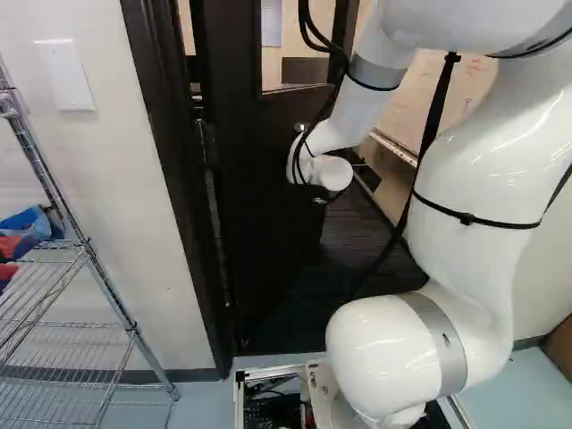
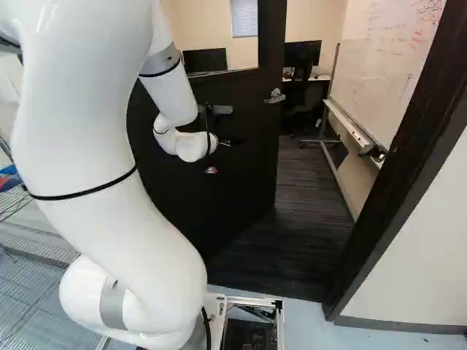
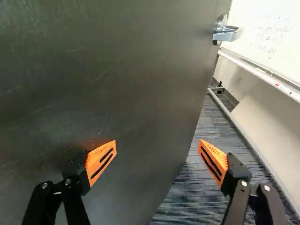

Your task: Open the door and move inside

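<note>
The door (image 2: 241, 197) is standing partly open over the dark floor (image 2: 310, 208), its handle (image 2: 274, 96) jutting near the free edge, while the pincer (image 2: 221, 154) is holding its fingers (image 3: 101, 161) wide apart before the door's face, a whiteboard (image 2: 387, 65) standing beyond

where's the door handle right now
In the right base view, the door handle is on the open door near its free edge, between the arm and the whiteboard.
</note>
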Motion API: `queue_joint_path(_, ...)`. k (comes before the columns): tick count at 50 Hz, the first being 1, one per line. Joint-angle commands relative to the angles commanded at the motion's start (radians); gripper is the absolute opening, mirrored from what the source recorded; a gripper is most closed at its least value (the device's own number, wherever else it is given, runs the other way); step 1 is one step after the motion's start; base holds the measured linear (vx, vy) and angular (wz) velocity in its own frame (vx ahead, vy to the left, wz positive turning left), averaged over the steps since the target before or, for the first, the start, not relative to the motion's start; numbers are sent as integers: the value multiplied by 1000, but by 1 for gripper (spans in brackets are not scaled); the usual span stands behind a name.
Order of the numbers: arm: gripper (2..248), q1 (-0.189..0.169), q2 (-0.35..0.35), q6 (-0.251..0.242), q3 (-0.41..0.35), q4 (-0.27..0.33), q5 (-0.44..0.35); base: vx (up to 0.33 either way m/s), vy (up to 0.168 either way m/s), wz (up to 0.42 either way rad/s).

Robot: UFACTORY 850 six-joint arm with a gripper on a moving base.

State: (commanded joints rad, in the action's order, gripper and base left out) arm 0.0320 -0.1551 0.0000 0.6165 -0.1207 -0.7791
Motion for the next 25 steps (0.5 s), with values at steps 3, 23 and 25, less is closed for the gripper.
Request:
queue_joint_path(3,247,3,-10,0,11,0,0,0,0,0)
queue_joint_path(23,247,23,-78,0,88,0,0,0,0,0)
queue_joint_path(25,247,25,-84,0,95,0,0,0,0,0)
